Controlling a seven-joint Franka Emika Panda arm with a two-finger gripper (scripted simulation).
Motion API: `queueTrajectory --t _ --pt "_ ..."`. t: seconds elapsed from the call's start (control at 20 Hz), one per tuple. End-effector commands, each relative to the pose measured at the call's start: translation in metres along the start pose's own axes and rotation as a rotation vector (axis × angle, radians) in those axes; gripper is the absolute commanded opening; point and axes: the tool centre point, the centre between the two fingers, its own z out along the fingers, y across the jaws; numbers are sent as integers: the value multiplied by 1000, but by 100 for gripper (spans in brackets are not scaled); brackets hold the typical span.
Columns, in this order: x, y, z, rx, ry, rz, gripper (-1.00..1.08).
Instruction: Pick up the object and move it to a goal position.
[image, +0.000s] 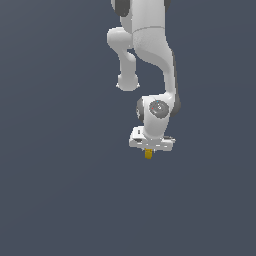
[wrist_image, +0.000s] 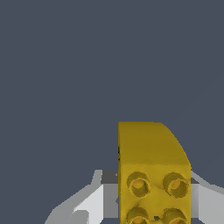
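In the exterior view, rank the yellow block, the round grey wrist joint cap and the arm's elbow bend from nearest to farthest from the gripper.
1. Yellow block: held in the gripper, poking out below.
2. Grey wrist joint cap: directly above the gripper.
3. Elbow bend: higher, toward the exterior view's left.

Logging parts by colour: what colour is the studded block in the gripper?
Yellow-orange block, clearest in the wrist view.

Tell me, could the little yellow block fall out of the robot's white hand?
Maybe. The small yellow studded block sits between the fingers of the white gripper, and most of it sticks out past the fingertips, so a quick swing might twist or slip it loose. It is also tiny next to the gripper, so even a small slip could drop it onto the grey surface.
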Motion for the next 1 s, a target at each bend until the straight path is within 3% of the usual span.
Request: queueTrajectory --t 0.0,0.4,0.95 --pt "0 1 -2 0 0 0 -100" --pt "-4 24 -25 0 0 0 -100" --pt "-15 90 -92 1 0 0 -100"
